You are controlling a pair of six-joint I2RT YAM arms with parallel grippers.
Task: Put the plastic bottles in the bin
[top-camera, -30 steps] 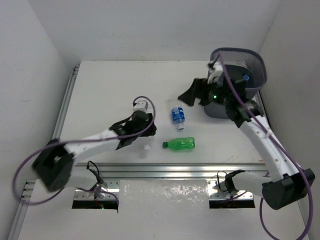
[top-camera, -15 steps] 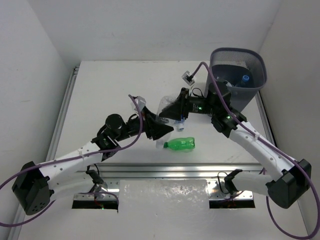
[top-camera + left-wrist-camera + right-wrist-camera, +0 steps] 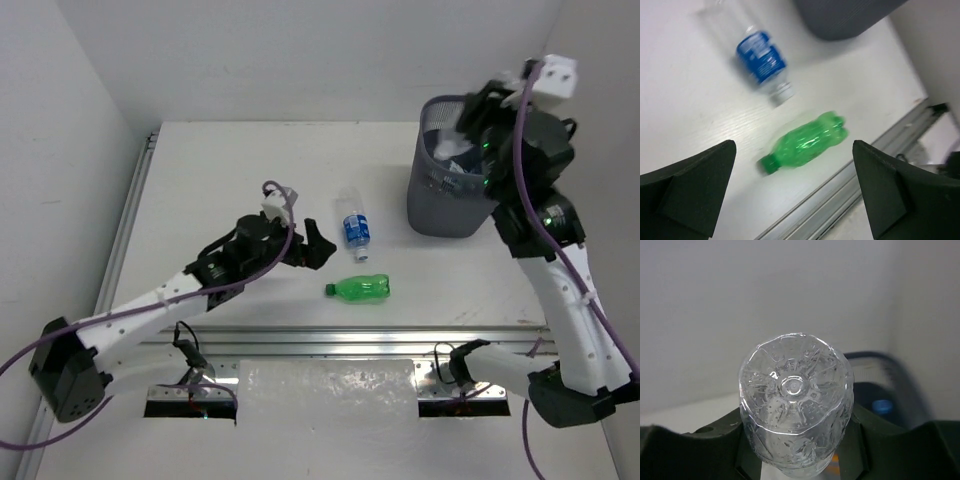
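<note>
**One clear bottle (image 3: 796, 405) over the bin (image 3: 440, 212), two more on the table (image 3: 220, 170)**

The bin stands at the table's far right corner. The right gripper (image 3: 470, 135) hangs over its rim, fingers closed on the clear bottle, probably to drop it. The left gripper (image 3: 318, 245), wide open near the table's middle, faces the green bottle (image 3: 805, 145) and the blue-label bottle (image 3: 761, 62). Only the right wrist view shows a blue cap (image 3: 883, 406) inside the bin.

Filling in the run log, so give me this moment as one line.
left tool: open, empty, near blue-label bottle | right tool: shut on clear bottle above bin | green bottle: lying on table
</note>
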